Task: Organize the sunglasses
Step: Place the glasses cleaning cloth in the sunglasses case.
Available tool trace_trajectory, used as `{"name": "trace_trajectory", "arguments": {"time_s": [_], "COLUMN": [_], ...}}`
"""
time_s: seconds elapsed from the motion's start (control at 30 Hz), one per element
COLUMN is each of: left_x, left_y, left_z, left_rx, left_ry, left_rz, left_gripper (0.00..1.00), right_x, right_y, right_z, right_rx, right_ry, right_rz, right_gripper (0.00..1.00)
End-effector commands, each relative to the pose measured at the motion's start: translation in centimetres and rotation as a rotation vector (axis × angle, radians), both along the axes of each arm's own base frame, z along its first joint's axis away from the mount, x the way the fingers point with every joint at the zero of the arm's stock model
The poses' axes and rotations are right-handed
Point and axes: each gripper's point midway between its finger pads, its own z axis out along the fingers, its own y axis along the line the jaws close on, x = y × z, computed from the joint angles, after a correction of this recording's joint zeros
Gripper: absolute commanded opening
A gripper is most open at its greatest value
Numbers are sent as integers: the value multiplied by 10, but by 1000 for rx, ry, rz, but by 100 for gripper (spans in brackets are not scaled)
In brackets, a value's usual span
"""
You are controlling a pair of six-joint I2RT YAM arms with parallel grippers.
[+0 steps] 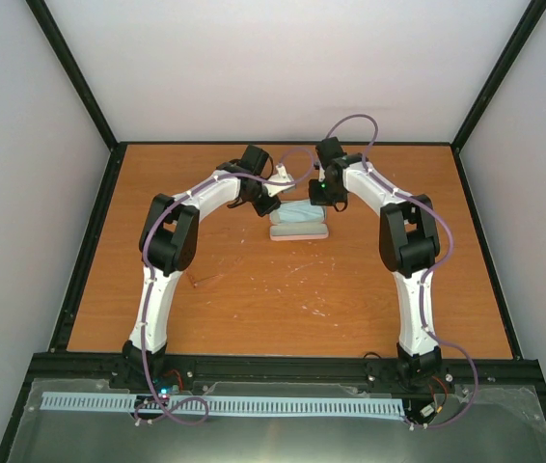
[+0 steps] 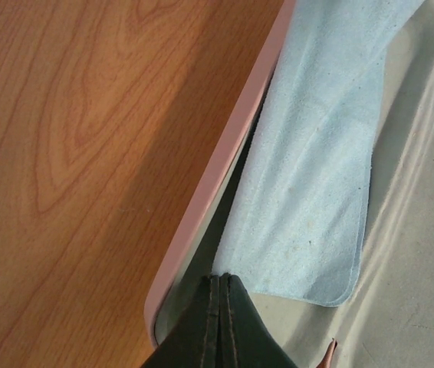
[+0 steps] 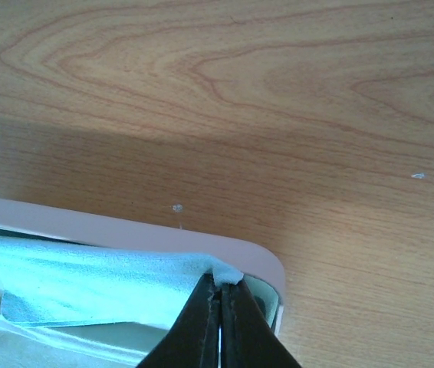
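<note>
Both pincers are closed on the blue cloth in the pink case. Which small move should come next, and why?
Probably draw the left pincer and the right pincer slightly apart, to stretch the cloth flat. Each is shut on a corner of it, and it lies creased inside the open case.

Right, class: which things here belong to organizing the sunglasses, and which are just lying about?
Job: pink oblong rounded case; light blue square cloth inside it, pinched by left gripper and right gripper. Sunglasses: not clearly visible.
Lying about: small white specks on wooden table.
</note>
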Motion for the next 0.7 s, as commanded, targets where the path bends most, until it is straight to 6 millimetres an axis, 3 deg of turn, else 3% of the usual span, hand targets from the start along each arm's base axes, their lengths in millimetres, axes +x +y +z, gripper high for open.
{"name": "trace_trajectory", "arguments": {"time_s": [0.0, 0.4, 0.67], "left_x": [11, 2, -38], "left_y": [4, 4, 6], "left_z": [15, 35, 49], "left_rx": [0, -37, -64], "left_ry": [-38, -25, -6], "left_rz": [2, 23, 15], "left_gripper": [0, 1, 1], "right_x": [1, -5, -29], "right_y": [-5, -1, 8], "right_z": [-8, 27, 44], "right_rx": [-22, 37, 51], "right_ry": [23, -55, -88], "right_rz": [-13, -16, 0], "right_gripper": [3, 3, 3]}}
